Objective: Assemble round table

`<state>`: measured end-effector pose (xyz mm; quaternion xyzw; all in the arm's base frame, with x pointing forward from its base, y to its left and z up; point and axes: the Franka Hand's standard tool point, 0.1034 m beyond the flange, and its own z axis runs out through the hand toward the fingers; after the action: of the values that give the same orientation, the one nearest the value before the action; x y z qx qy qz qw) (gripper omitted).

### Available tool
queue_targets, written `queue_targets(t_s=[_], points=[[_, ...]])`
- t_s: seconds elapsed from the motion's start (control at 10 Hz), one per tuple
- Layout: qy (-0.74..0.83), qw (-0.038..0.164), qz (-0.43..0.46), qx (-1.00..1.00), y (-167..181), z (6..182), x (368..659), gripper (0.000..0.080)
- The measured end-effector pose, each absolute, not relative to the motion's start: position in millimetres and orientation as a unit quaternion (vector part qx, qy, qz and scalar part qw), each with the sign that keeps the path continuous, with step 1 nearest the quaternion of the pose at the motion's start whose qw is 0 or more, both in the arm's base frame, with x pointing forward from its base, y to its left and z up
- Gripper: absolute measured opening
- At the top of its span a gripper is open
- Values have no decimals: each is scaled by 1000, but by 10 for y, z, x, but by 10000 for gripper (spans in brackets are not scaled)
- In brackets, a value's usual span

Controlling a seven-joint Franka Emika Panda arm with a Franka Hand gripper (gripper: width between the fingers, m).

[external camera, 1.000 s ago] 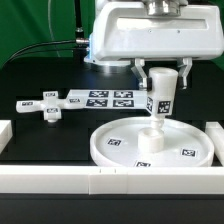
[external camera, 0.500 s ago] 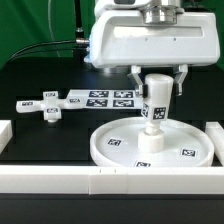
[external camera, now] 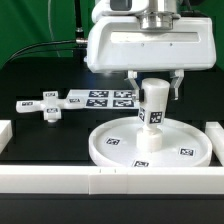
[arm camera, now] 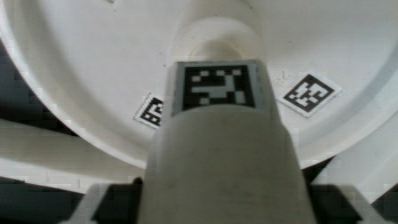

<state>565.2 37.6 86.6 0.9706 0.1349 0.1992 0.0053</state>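
So the gripper (external camera: 155,88) is clamped on the upper end of the leg (external camera: 152,112), one finger on each side. The leg hangs straight below it, long axis close to vertical, maybe tipped a hair toward the exterior view's right at the top. Its lower end is right on the middle of the round disc (external camera: 97,150), where there's a small raised hub. It looks like it's touching, but I honestly can't tell whether it's seated or just resting there. That's what the next move hinges on, I'd guess: leg axis lined up with the hub, then pushed or twisted in. The leg is a short, chunky white cylinder with a black-and-white tag on its side, narrower near the bottom. The disc lies flat on the black desk (external camera: 40,140), rim up, with a few tags on its face. The little cross foot (external camera: 48,106) is well apart at the exterior view's left, next to the marker board (external camera: 100,97).
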Motion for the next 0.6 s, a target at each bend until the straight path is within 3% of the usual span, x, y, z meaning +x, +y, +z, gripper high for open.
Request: queue_targets(t_s=[0.6], points=[[133, 4, 188, 973, 358, 753, 5598, 409]])
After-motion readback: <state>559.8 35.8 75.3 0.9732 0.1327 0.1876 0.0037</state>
